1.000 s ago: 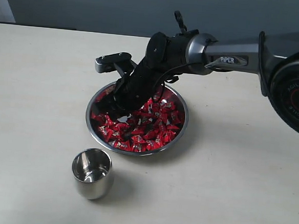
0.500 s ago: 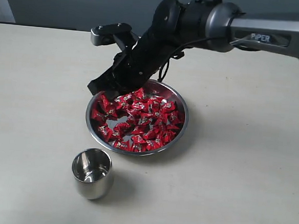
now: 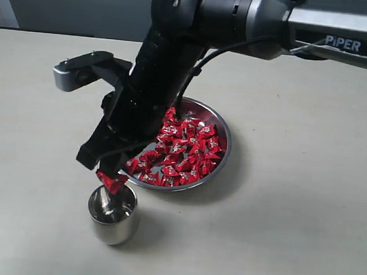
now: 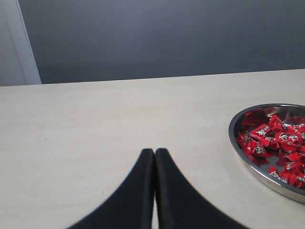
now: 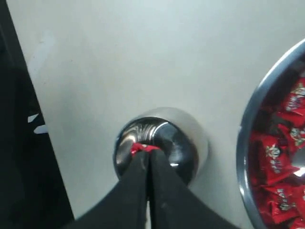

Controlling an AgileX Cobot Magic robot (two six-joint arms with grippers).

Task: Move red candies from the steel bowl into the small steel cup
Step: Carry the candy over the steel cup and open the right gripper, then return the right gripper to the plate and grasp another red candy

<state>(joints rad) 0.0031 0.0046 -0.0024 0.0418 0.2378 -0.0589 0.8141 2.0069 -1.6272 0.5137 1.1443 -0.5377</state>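
Red foil shows at the tips of the right pincer (image 3: 107, 172). Its jaws are pressed shut on one red candy (image 3: 112, 181), and in the wrist view a scrap of wrapper pokes out between them.

A second ago this pincer was down among the red candies (image 3: 186, 147) in the steel bowl (image 3: 228, 150). Half a second ago it had lifted clear above the bowl's upper-left rim. Now it has swung to the lower left of the exterior frame and hangs right over the mouth of the small steel cup (image 3: 112, 224).

We read that as the carry finished, with only the drop remaining. Opening the jaws here should let the candy fall inside, since the wrist view puts the tips within the cup's opening. The cup looks empty, though the arm hides part of its inside.

Up and to the right of the cup, near the frame's centre, the bowl holds a full heap, so most of the task lies ahead.

The left pincer (image 4: 154, 153) is closed on nothing over bare bench (image 3: 290, 239), apart from the bowl.

Nothing stands between candy and cup. The risk we see is the wrapper catching the rim or clinging to a jaw.
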